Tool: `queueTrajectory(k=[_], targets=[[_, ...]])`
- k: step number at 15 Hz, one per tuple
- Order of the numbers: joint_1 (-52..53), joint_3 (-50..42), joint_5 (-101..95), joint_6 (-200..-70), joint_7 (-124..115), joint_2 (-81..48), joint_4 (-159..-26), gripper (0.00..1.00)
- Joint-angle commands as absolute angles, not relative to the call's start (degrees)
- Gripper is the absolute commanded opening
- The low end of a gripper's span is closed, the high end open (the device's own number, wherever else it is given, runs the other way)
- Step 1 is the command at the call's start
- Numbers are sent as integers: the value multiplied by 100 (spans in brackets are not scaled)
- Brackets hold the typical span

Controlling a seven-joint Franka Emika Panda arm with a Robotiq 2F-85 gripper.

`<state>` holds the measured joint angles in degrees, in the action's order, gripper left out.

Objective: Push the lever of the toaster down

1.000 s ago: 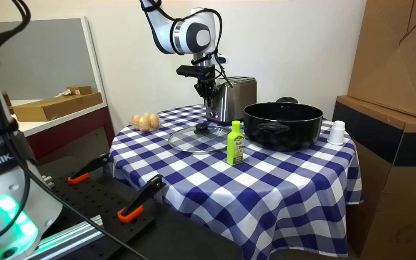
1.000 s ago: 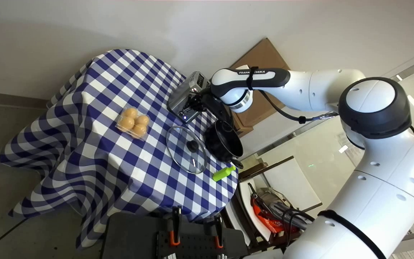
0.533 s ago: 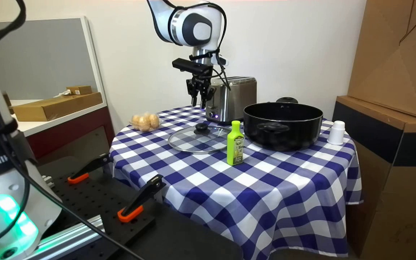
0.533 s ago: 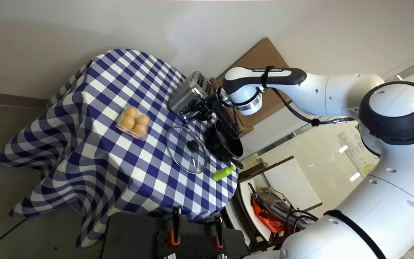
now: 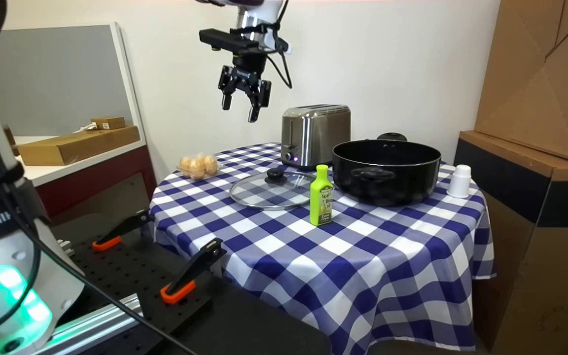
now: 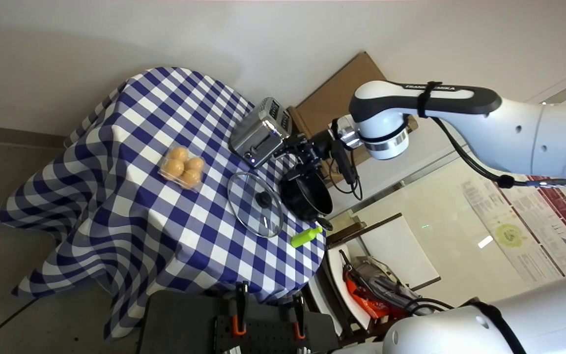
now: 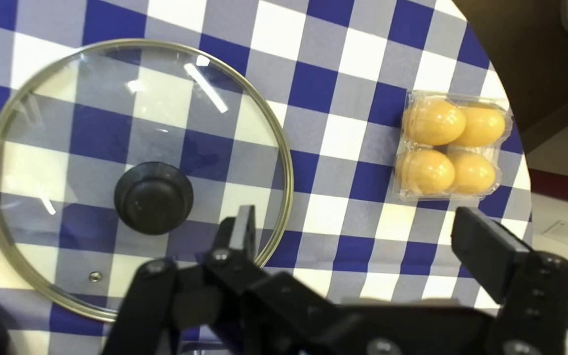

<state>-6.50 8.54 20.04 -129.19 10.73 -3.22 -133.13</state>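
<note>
One silver toaster (image 5: 316, 138), lower than the spread claw (image 5: 239, 113) and apart.

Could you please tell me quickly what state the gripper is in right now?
Gripper: open, holding nothing, up in the air and apart from the toaster.

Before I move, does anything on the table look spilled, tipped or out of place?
No spill or damage shows; the toaster and green bottle stand upright. Mildly odd, perhaps: the glass lid lies on the tablecloth beside the uncovered black pot, not on it.
</note>
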Motion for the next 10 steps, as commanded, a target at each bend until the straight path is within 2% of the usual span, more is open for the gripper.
queueTrajectory(k=[1, 4, 5, 10], targets=[[-376, 468, 1423, -13138, 420, 974, -14247, 100], [-477, 281, 694, -13097, -314, 1659, -14588, 100], [-315, 227, 983, -13037, 82, 1079, -14186, 100], [-353, 140, 771, -13034, -187, 1589, -14516, 100]])
